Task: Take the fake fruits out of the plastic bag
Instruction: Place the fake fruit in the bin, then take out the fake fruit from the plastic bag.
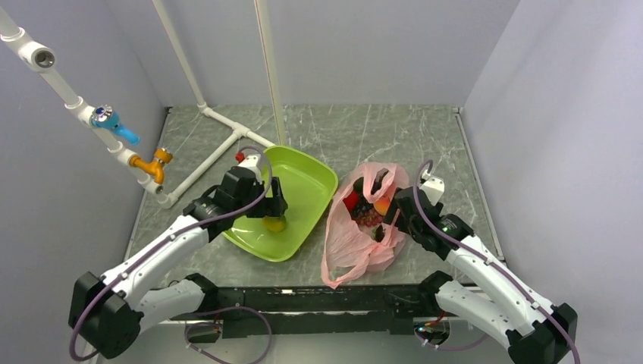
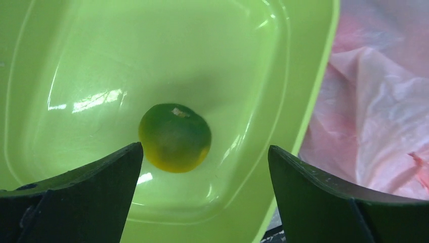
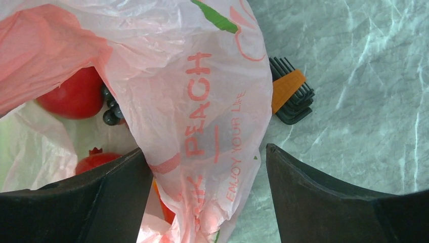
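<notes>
Pink translucent plastic bag [image 1: 356, 246] lies crumpled on the grey marbled counter [image 1: 394, 136], mouth open, just right of the lime-green plastic tray [image 1: 307, 186]. Looks like early unloading: one fruit out, the rest bagged. Left arm [image 1: 163, 250] reaches over the tray. Left fingers [image 2: 86, 197] are spread wide and empty above the green-yellow round fake fruit [image 2: 174, 137], which lies loose on the tray floor. Right arm [image 1: 485, 265] angles in at the bag mouth. Right fingers [image 3: 81, 202] are apart, straddling a printed fold of bag wall; contact unclear. Inside: glossy red apple [image 3: 76, 93], dark grape bunch [image 3: 110, 109]. Next move probably needs that fold pinned or cleared to reach a fruit. Black hex-key set in an orange holder [image 3: 289, 91] lies beside the bag.
</notes>
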Robot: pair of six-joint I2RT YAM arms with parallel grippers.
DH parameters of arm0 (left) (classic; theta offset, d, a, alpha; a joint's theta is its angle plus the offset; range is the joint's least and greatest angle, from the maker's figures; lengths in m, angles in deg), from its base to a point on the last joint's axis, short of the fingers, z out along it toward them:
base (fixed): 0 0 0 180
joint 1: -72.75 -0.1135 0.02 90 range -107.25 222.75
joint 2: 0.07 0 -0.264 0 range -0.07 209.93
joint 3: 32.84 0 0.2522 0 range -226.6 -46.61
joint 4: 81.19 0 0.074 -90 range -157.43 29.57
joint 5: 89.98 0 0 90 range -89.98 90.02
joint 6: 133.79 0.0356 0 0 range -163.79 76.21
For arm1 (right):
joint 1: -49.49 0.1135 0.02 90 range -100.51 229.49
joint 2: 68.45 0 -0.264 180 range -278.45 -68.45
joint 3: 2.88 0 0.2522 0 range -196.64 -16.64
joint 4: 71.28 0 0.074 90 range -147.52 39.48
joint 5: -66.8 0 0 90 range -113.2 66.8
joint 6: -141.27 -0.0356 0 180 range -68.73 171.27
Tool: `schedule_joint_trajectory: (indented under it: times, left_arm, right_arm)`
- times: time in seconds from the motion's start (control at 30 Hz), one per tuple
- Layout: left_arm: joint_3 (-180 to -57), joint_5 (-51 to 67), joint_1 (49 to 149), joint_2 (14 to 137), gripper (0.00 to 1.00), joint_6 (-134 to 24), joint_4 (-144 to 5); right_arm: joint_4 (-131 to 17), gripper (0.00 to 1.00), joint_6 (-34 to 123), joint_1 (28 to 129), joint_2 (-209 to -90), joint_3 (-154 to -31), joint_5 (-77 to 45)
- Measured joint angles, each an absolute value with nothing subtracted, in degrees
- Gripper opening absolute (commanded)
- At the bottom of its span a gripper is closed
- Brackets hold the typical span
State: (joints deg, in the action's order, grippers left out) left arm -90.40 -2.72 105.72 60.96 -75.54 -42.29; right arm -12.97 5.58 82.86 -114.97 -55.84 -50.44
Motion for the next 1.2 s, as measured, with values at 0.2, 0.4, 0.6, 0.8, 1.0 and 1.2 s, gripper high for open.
schedule_joint_trajectory:
  times: [0.2,0.4,0.6,0.8,1.0,1.2]
  left_arm:
    - [-90.7,3.0,105.7,55.1,0.90,-76.1,-42.1]
    - [-88.9,13.0,110.5,50.5,0.80,-80.4,-54.2]
    - [-88.4,11.2,128.3,54.6,0.76,-82.6,-67.8]
    - [-98.2,7.1,136.4,72.5,0.70,-80.4,-70.7]
    - [-106.5,1.5,140.0,85.3,0.67,-76.1,-70.8]
    - [-112.4,-6.1,140.8,94.8,0.73,-75.7,-68.7]
  right_arm:
    - [-14.0,0.61,4.2,82.9,-112.5,-52.9,-52.3]
    - [-14.9,0.27,3.4,82.9,-108.3,-52.2,-53.6]
    - [-14.9,0.00,2.7,82.9,-108.0,-51.7,-54.6]
    - [-13.9,0.00,1.7,82.9,-107.2,-51.7,-53.5]
    - [-13.2,0.00,0.8,82.9,-103.8,-51.7,-51.6]
    - [-13.2,0.00,0.9,82.9,-102.2,-51.7,-51.2]
